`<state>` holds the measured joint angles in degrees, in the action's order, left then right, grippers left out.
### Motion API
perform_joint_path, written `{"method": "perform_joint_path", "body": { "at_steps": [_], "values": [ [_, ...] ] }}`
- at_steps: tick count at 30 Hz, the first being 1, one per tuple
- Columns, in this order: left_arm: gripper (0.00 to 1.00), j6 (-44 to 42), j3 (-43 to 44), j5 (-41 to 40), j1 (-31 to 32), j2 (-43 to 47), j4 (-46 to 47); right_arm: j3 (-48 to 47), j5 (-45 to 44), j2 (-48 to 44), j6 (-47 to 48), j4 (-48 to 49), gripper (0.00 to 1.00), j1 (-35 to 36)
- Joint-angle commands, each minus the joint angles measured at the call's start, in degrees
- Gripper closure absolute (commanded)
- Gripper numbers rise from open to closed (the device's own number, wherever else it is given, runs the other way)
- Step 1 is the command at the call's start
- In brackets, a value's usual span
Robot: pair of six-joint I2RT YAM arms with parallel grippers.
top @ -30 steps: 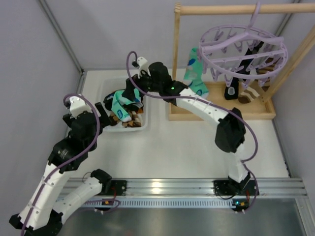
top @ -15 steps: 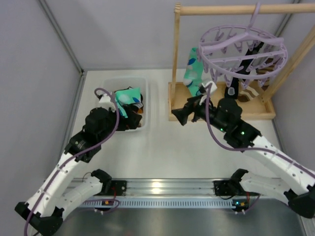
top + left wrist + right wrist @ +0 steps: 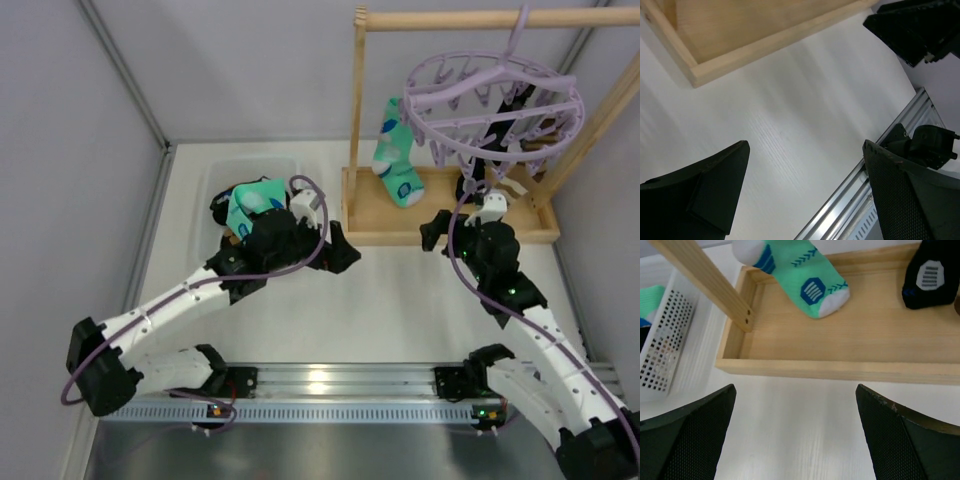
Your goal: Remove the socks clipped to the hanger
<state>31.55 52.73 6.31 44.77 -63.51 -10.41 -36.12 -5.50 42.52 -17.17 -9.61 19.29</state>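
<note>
The lavender hanger hangs from the wooden rail. A teal sock is clipped at its left and dangles over the wooden base; it also shows in the right wrist view. A black sock hangs further right, and it also shows in the top view. A brown striped sock hangs beside it, partly hidden. My left gripper is open and empty above the table near the base's front left corner. My right gripper is open and empty, in front of the base.
A white basket at the left holds removed socks, a teal one on top. The wooden frame's base and post stand ahead of the right gripper. The left wrist view shows the base's corner and the metal rail.
The left gripper left the basket and swung right over the table. The right gripper pulled back to the right, in front of the base. The teal sock still hangs on its clip.
</note>
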Motion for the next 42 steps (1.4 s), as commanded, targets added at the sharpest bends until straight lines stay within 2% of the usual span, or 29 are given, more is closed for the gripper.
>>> {"method": "perform_joint_path", "body": {
  "at_steps": [1, 4, 7, 11, 12, 16, 18, 24, 27, 34, 42],
  "values": [
    [0.02, -0.1, 3.4, -1.4, 3.5, -3.7, 8.7, 5.1, 0.5, 1.9, -6.6, 6.3, 0.01, -6.0],
    [0.02, 0.1, 5.9, -1.0, 5.0, -7.1, 8.8, 10.3, -0.1, 1.5, -11.9, 13.9, 0.01, -10.6],
    [0.02, 0.1, 7.2, -1.9, 5.8, -9.3, 9.1, 11.4, 5.2, 5.6, -12.5, 20.0, 0.01, -14.9],
    [0.02, 0.1, 8.6, -2.1, 5.9, -10.3, 9.1, 12.5, 20.6, 14.6, -9.3, 36.8, 0.01, -14.8],
    [0.02, -0.1, 8.5, -2.6, 5.9, -9.5, 9.0, 11.0, 21.2, 18.9, -8.2, 38.6, 0.01, -14.5],
    [0.02, -1.5, 5.7, -5.7, 5.9, -4.6, 8.6, 6.8, 15.2, 26.5, -0.3, 43.9, 0.01, -6.8],
    [0.02, -1.9, 4.9, -9.7, 5.9, -1.0, 6.2, 4.1, 10.3, 31.4, 4.3, 45.7, 0.01, -3.6],
    [0.02, -5.5, 5.1, -19.6, 5.8, 7.7, -6.3, -4.3, 3.3, 44.5, 12.3, 51.6, 0.00, 4.2],
    [0.02, -6.4, 5.2, -24.0, 5.8, 12.3, -10.7, -9.6, -1.6, 50.7, 15.0, 50.6, 0.01, 5.6],
    [0.02, -8.0, 5.1, -27.1, 5.8, 20.3, -17.9, -15.5, -14.3, 62.1, 22.3, 53.3, 0.01, 7.3],
    [0.02, -8.6, 2.0, -29.4, 5.8, 24.8, -18.3, -23.5, -17.0, 66.1, 23.4, 45.5, 0.01, 8.2]
  ]
}}
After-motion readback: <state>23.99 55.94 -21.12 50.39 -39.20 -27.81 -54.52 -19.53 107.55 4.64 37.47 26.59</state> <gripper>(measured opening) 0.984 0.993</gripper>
